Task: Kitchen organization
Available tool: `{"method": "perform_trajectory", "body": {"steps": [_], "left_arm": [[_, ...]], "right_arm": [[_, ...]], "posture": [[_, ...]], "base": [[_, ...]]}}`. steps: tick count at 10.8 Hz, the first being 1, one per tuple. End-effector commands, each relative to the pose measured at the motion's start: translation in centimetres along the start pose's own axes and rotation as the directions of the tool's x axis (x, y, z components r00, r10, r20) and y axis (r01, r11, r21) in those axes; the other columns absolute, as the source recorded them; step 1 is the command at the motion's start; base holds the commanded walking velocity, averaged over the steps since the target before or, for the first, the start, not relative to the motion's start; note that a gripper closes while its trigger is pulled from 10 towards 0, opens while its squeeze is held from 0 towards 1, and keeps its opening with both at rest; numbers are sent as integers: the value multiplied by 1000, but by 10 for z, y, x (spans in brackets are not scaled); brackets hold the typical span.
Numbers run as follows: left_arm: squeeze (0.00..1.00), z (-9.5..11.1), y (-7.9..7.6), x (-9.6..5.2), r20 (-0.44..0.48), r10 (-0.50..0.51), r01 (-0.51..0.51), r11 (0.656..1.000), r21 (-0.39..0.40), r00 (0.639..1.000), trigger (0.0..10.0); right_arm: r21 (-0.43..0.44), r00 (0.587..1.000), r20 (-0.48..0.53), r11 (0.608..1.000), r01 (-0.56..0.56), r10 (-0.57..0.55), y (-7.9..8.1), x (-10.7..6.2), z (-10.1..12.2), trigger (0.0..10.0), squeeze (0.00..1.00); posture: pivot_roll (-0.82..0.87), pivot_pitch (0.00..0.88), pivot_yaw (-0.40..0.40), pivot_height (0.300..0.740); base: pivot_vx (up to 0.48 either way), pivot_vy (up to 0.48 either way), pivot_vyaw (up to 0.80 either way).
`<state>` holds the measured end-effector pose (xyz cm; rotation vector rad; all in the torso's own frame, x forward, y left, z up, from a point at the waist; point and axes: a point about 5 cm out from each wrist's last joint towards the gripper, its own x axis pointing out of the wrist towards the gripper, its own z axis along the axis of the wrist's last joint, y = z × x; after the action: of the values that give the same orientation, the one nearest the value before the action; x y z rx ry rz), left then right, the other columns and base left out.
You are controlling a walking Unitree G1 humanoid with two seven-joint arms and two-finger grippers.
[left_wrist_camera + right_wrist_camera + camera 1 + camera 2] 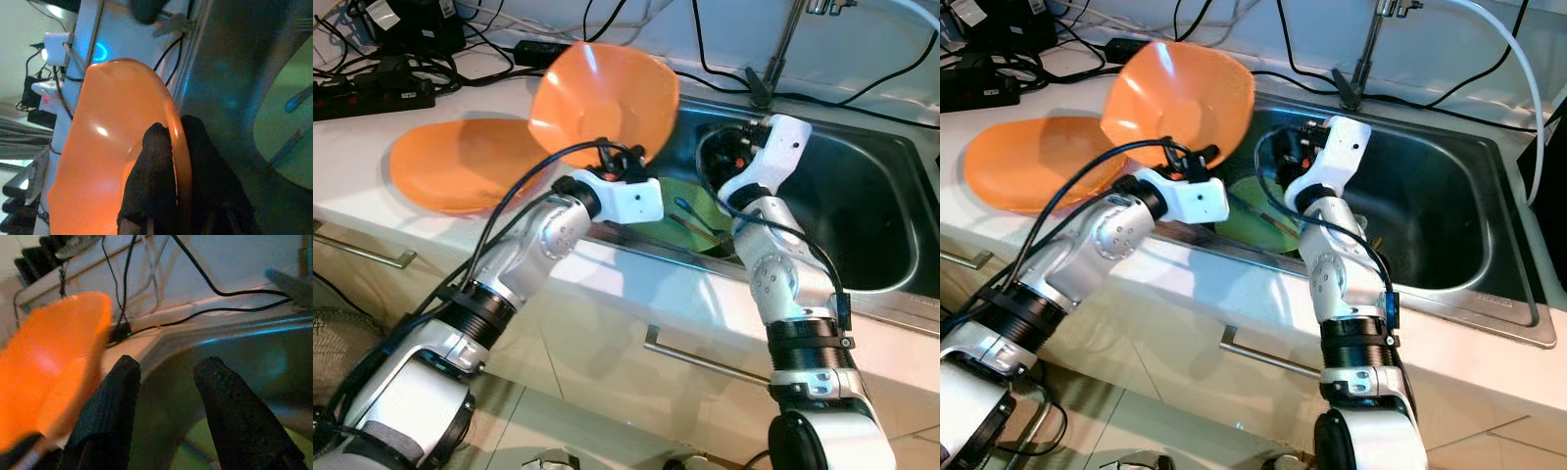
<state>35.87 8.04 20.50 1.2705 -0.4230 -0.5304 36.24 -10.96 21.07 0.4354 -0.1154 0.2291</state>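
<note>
Bowl, orange, pinched by its rim in my left claw above the sink edge. My right claw hangs open, empty. 1 orange plate sits on the bench; green plate remains in the sink.

Both eye views looked down from the head at the front edge of the counter and the steel sink — sharing almost the same scene, the right eye shifted slightly. The left wrist camera sat very close to an orange bowl over the sink's left rim. The right wrist camera faced across the basin towards the back wall — seeing that bowl too.
</note>
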Motion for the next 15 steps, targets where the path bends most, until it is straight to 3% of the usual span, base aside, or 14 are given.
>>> {"method": "perform_trajectory", "body": {"steps": [1,4,15], "left_arm": [[0,10,3,1,48,11,-11,1000,16,999,10000],[0,13,1,1,67,-13,12,1000,15,998,10000],[0,29,-1,1,166,-24,21,1000,19,986,10000]], "right_arm": [[23,999,32,999,-27,27,6,2,12,10000,0],[96,999,24,994,-50,48,12,5,14,10000,0],[93,997,-42,994,-55,59,17,8,3,10000,0]], "posture": [[73,41,-12,740],[76,43,-12,740],[86,42,-19,740]], "base": [[0,0,0],[0,0,0],[0,0,0]]}}
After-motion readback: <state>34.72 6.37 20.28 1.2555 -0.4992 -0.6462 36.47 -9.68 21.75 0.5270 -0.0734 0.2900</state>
